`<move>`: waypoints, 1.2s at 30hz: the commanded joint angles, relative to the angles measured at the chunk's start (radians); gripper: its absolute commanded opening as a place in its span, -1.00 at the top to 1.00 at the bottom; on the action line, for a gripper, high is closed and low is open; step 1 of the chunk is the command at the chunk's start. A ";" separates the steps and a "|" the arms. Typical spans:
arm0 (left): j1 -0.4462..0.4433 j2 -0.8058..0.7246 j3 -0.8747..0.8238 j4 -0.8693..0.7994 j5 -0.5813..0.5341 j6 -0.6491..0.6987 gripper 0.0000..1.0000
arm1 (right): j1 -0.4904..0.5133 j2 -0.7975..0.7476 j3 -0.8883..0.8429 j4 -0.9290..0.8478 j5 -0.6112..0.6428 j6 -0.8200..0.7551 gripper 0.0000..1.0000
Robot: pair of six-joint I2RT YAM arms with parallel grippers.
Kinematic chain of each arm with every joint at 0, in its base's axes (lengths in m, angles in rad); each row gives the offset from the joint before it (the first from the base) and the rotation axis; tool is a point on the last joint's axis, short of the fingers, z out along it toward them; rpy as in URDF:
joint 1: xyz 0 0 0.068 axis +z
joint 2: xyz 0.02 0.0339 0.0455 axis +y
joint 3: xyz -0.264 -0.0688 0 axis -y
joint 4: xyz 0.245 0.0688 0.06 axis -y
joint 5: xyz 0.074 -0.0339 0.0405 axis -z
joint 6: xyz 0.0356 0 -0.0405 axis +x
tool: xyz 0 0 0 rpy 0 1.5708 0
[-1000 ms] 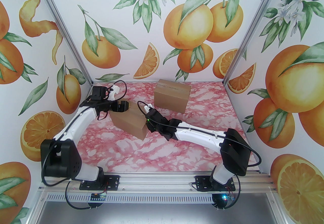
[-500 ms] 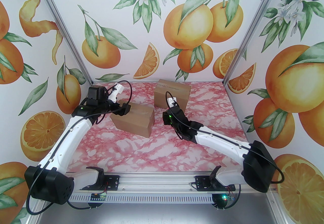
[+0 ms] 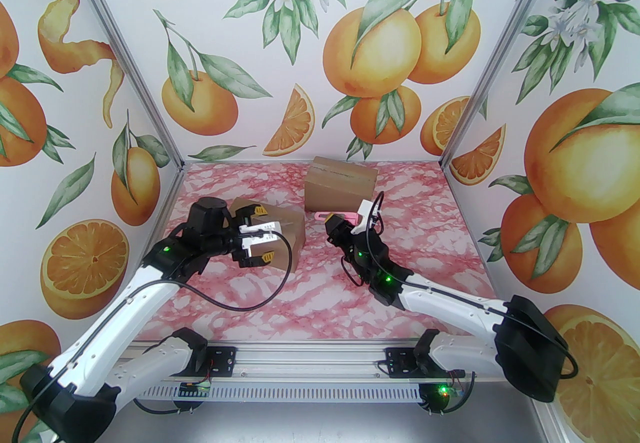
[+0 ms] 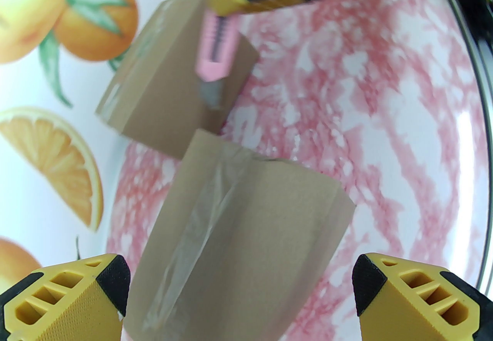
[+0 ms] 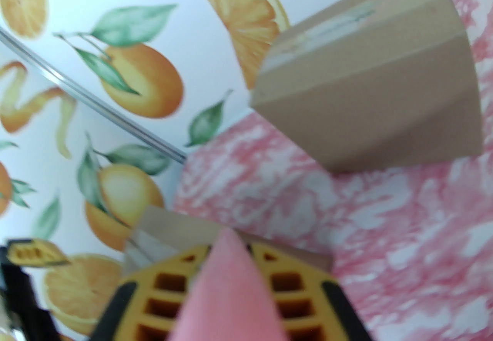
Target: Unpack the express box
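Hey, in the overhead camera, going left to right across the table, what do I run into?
Left gripper → nearer cardboard box → pink box cutter held in the right gripper. The far box overlaps the cutter, so I left it out.

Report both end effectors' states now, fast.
Left end effector: open, holding nothing.
Right end effector: closed on the pink utility knife.

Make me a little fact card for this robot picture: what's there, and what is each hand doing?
table: pink marbled
near box: taped shut, left side
far box: shut, by the back wall
left gripper: open, above near box, empty
right gripper: shut on pink box cutter, between the boxes
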 commanded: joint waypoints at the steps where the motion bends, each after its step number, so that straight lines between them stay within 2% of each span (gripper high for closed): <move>1: -0.018 0.054 -0.001 0.006 0.008 0.149 -1.00 | 0.026 0.036 -0.012 0.131 0.037 0.086 1.00; 6: -0.022 0.104 -0.008 0.060 0.029 0.185 -1.00 | 0.056 0.069 -0.017 0.153 0.070 0.117 1.00; 12: -0.022 0.160 -0.005 0.038 0.054 0.220 -1.00 | 0.066 0.055 -0.049 0.165 0.131 0.124 1.00; 22: -0.021 0.252 0.036 0.057 0.123 0.176 -0.92 | 0.075 0.040 -0.103 0.214 0.166 0.156 1.00; 30: -0.006 0.241 0.005 0.131 0.139 0.131 -0.88 | 0.098 0.114 -0.112 0.316 0.178 0.221 1.00; 36: 0.019 0.222 -0.010 0.118 0.159 0.118 -0.88 | 0.102 0.160 -0.126 0.384 0.194 0.254 1.00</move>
